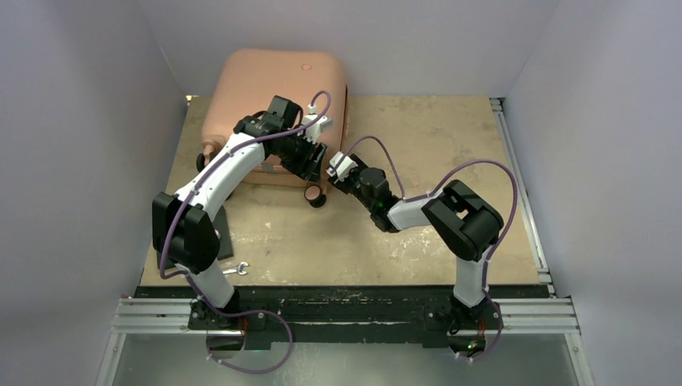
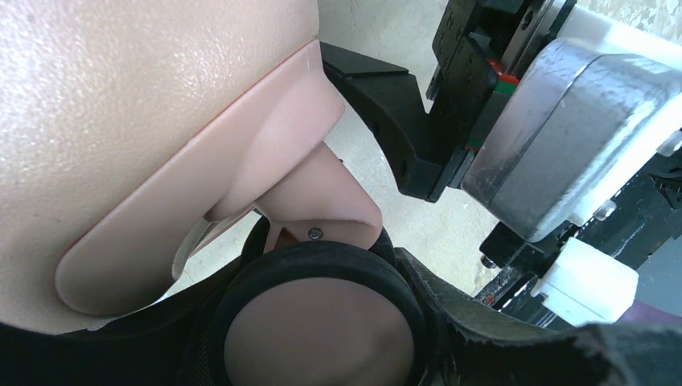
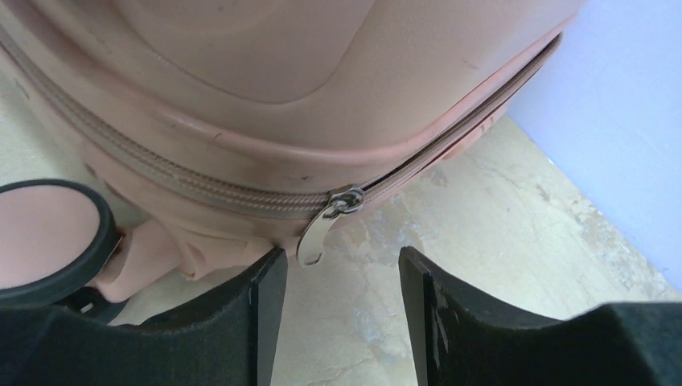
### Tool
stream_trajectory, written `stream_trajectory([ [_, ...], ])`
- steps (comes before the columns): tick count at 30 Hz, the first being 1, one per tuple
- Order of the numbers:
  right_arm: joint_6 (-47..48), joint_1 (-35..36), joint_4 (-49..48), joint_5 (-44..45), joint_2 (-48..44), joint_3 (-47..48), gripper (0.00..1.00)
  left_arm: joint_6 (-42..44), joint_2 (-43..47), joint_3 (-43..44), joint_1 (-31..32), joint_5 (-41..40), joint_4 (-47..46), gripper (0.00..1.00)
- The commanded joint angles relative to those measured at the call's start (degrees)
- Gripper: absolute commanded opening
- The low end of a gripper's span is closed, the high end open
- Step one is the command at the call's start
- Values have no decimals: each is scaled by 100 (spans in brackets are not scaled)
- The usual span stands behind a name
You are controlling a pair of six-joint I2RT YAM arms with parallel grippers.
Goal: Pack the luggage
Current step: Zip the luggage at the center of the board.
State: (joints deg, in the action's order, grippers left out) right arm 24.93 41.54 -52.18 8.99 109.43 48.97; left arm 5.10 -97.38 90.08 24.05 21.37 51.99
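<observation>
The salmon-pink luggage lies shut at the back left of the table. My left gripper is at its front right corner. In the left wrist view the gripper is closed round a pink-and-black wheel, with black fingers against the tyre on both sides. My right gripper is open at the same corner. In the right wrist view its gripper sits just below the zipper line. The silver zipper pull hangs by the left fingertip, untouched. The zip is closed left of the slider and open right of it.
A flat black pad and a small silver tool lie under the left arm near the front left. Grey walls close in on three sides. A metal rail runs along the table's right edge.
</observation>
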Motion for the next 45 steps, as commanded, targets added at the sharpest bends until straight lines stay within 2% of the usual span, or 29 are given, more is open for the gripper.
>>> stream_trajectory([
  [1, 202, 11, -247, 411, -88, 275, 57, -141, 228, 282, -24, 525, -530, 0],
  [7, 307, 12, -435, 480, -222, 293, 55, -147, 220, 275, -24, 535, -540, 0],
  [11, 350, 12, -373, 537, -189, 486, 49, -150, 211, 271, -24, 542, -545, 0],
  [15, 361, 12, -207, 361, -151, 581, 30, -150, 224, 239, -24, 536, -553, 0],
  [18, 363, 20, -129, 209, -140, 596, 22, -150, 215, 233, -24, 542, -563, 0],
  [20, 371, 21, -41, 57, -147, 592, 12, -150, 211, 238, -24, 548, -559, 0],
  [22, 369, 14, -25, -132, -194, 548, 9, -150, 202, 236, -24, 551, -559, 0],
  [26, 342, 16, 184, -638, -299, 466, 13, -150, 202, 237, -24, 557, -548, 0],
  [29, 454, 11, 39, -852, -413, 274, 25, -150, 226, 230, -24, 554, -547, 0],
  [36, 470, 21, -491, -525, -355, 118, 32, -150, 259, 207, -24, 557, -543, 0],
  [38, 724, 19, -961, -470, -357, -112, 33, -150, 287, 190, -24, 548, -541, 0],
  [43, 1871, 20, -3253, -517, -58, -1038, 44, -141, 334, 150, -24, 554, -559, 0],
  [45, 2061, 18, -3628, -373, 138, -1109, 47, -141, 325, 158, -24, 551, -561, 0],
])
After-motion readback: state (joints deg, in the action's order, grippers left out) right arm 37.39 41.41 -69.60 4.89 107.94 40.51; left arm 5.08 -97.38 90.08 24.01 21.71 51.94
